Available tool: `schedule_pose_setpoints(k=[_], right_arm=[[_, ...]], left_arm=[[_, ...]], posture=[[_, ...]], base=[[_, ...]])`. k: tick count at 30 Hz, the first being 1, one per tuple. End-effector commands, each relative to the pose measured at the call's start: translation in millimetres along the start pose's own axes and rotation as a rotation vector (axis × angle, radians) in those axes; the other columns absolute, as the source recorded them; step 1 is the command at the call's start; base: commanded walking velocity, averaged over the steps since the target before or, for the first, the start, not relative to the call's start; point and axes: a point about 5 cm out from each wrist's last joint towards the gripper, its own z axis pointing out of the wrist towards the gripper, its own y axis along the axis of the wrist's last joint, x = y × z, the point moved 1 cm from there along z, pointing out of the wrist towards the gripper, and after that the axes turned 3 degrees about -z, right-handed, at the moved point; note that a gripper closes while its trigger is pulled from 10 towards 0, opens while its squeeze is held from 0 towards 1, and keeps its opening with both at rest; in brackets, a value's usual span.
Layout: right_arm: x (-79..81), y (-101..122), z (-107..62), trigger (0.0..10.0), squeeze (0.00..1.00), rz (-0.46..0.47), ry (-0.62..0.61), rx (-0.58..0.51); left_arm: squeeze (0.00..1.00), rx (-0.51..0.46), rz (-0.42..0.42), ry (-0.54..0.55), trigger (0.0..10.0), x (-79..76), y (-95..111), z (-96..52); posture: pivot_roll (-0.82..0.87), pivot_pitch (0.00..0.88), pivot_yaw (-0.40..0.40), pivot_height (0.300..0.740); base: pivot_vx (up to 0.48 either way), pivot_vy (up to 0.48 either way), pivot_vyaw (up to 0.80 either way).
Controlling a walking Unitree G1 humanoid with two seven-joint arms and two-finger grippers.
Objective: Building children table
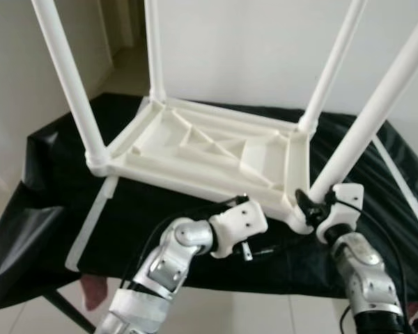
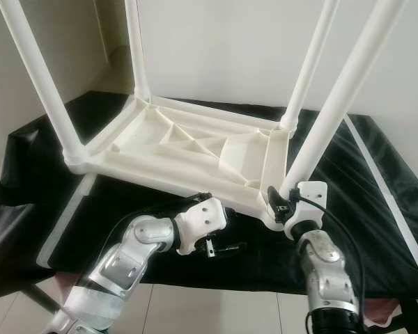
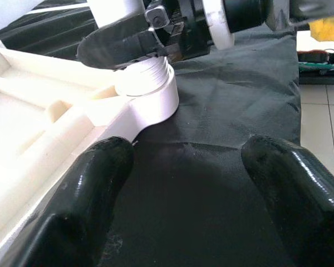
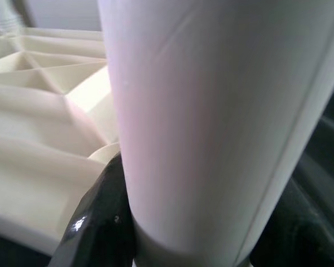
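— Between my right fingers, what are you seeing?

— I am clamping the right gripper (image 2: pixel 284 202) round the near leg (image 1: pixel 366 125) just above its socket, one finger (image 4: pixel 97 217) pressing each side of the tube. The table (image 1: pixel 195 149) is lying upside down on the black cloth (image 1: pixel 49 209), its top flat on the cloth and four legs pointing up; the corner I am working sits right under my right jaws.

— And your left?

— My left gripper (image 1: pixel 268 250) is hovering low over the cloth, just beside the table's near edge, jaws standing apart and holding nothing. Along its fingers (image 3: pixel 89 189) I am looking straight at the socket (image 3: pixel 147 94) and at my own right finger wrapped on the leg above it.

— So what is the step?

— I am judging it to be seating or twisting this leg home. I cannot tell whether it is fully down yet.

— How are you doing it well?

— I am keeping the grip low near the socket and pushing along the tube's own line, since a tilt could jam it. The table may be light enough to slide, so bracing its edge with my left would be wise.
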Motion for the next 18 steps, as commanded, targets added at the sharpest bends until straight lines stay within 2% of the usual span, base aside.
schedule_pose_setpoints(k=[1,2,7,10,13,18], right_arm=[[-3.6,-22,-7.0,10.0,0.0,0.032,-0.09,0.111],[-3.6,-22,-7.0,10.0,0.0,0.032,-0.09,0.111],[8.8,-25,-15.6,10.0,0.0,0.068,-0.346,0.11],[13.0,-25,-17.3,10.0,0.0,0.089,-0.385,0.114],[29.5,-23,-17.7,10.0,0.0,0.154,-0.44,0.115],[32.1,-19,-16.2,10.0,0.0,0.15,-0.437,0.101]], left_arm=[[0.0,0.004,0.001,0.194,10.0,9.5,-3,-0.2],[0.0,0.004,0.001,0.194,10.0,9.5,-3,-0.2],[0.0,0.007,0.014,0.2,10.0,9.6,-3,-0.2],[0.0,0.007,0.015,0.202,10.0,9.7,-3,-0.2],[0.0,0.008,0.018,0.205,10.0,9.9,-3,0.3],[0.0,0.009,0.018,0.207,10.0,10.8,-3,0.1]], posture=[[0.0,0.0,-0.048,0.74],[0.0,0.0,-0.048,0.74],[0.0,0.0,-0.053,0.74],[0.0,0.0,-0.052,0.74],[0.0,0.0,-0.048,0.74],[0.0,0.0,-0.043,0.74]], base=[[0.0,0.0,0.0],[0.0,0.0,0.0],[0.0,0.0,0.0],[0.0,0.0,0.0],[0.0,0.0,0.0],[0.0,0.0,0.0]])
